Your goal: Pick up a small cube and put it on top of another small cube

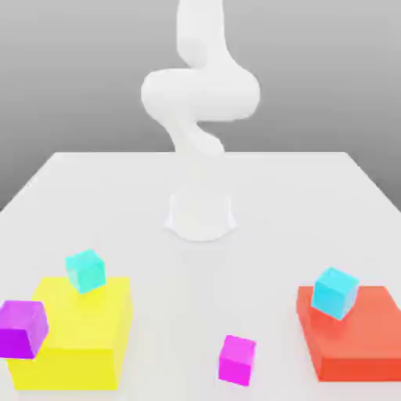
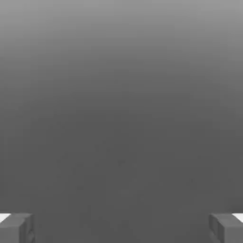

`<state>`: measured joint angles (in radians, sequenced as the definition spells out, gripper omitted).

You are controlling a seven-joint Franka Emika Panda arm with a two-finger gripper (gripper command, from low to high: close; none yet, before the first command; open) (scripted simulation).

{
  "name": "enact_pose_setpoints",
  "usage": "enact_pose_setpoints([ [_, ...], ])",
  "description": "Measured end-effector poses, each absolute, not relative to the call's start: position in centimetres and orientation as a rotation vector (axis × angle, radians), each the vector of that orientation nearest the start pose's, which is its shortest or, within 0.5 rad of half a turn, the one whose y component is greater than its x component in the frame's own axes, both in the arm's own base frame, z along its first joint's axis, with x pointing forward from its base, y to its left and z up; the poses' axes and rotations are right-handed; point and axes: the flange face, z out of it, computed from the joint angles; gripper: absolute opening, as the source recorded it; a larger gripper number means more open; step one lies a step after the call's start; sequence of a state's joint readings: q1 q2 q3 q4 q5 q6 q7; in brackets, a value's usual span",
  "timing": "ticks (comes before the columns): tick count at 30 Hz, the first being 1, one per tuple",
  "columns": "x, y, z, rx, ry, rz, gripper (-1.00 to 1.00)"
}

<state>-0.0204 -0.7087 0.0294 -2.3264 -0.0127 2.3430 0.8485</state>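
Arm's (image 1: 200, 102) folded up high over its round white base (image 1: 200, 217) at the back-centre of the white bench (image 1: 196, 274). In the hand view the hand (image 2: 121, 228) is spread wide: two grey fingertips (image 2: 16, 228) sit at opposite edges of the frame w/ nothing between them, plain grey backdrop ahead. So it's holding nothing.

Now the key relation: all the cubes lie well in front of the base, toward the near edge of the bench in the exterior view, and low. The hand has to come down and forward to reach any of them.

Small cubes on offer: the small magenta cube (image 1: 236, 359) sits alone on bare bench, near front-centre, slightly to the exterior view's right. It looks like the easiest pick, w/ free space on all sides. A small cyan cube (image 1: 85, 270) rests tilted on the back part of the big yellow block (image 1: 78, 333) on the exterior view's left. Another small cyan cube (image 1: 335, 293) sits on the back-left corner of the flat red block (image 1: 352, 333) on the exterior view's right. A larger purple cube (image 1: 21, 329) is at the yellow block's left side, touching or overlapping it; can't tell which.

My call: task hasn't started, no cube picked. Nothing stands btw the arm and the magenta cube. Cubes look roughly equal-sided, so no long axis to mind, but each is turned a bit, so the wrist may need to square up.
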Motion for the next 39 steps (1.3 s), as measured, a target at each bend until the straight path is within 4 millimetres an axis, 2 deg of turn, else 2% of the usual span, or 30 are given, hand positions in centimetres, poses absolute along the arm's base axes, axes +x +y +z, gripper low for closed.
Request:
enact_pose_setpoints([
  [3,41.8,1.4,61.3,-2.531,1.180,-0.855,0.00],
  [6,44.6,2.0,55.5,-2.573,1.256,-0.755,0.00],
  [9,46.6,2.5,49.5,-2.610,1.327,-0.650,0.00],
  [12,47.7,2.9,43.5,-2.640,1.394,-0.539,0.00],
  [15,48.0,3.4,37.4,-2.663,1.457,-0.421,0.00],
  [18,47.5,4.1,31.5,-2.679,1.514,-0.297,0.00],
  [23,45.1,5.3,22.2,-2.685,1.606,-0.078,0.00],
  [25,44.3,5.7,19.3,-2.680,1.630,-0.019,0.00],
  [29,44.0,5.8,14.4,-2.678,1.637,0.000,0.00],
  [30,43.9,5.8,13.4,-2.679,1.638,0.000,-1.00],
  [35,44.0,5.8,13.4,-2.678,1.637,-0.002,-1.00],
  [36,43.9,5.8,12.9,-2.679,1.637,-0.002,-1.00],
  [39,44.0,5.9,15.0,-2.677,1.639,-0.001,-1.00],
])
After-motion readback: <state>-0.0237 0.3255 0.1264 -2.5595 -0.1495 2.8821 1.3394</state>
